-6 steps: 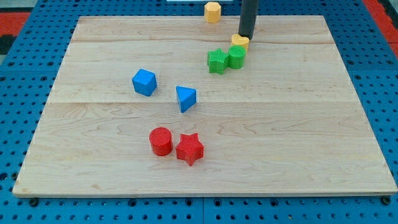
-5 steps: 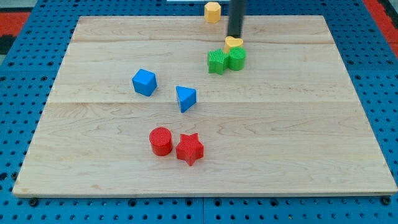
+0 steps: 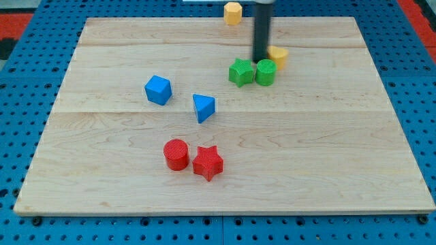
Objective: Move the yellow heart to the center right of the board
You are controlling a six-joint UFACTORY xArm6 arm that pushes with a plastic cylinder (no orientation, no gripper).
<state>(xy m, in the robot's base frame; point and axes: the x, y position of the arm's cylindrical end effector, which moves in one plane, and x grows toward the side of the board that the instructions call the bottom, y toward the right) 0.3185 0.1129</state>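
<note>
The yellow heart (image 3: 278, 56) lies in the upper part of the board (image 3: 327, 150), right of centre, partly hidden by the rod. My tip (image 3: 261, 60) stands just left of it, touching or nearly so; the arm carries no gripper. Directly below are the green cylinder (image 3: 266, 72) and the green star (image 3: 240, 71), side by side. A yellow hexagon block (image 3: 233, 13) sits at the board's top edge

Yellow heart (image 3: 278, 56), upper board, right of centre
</note>
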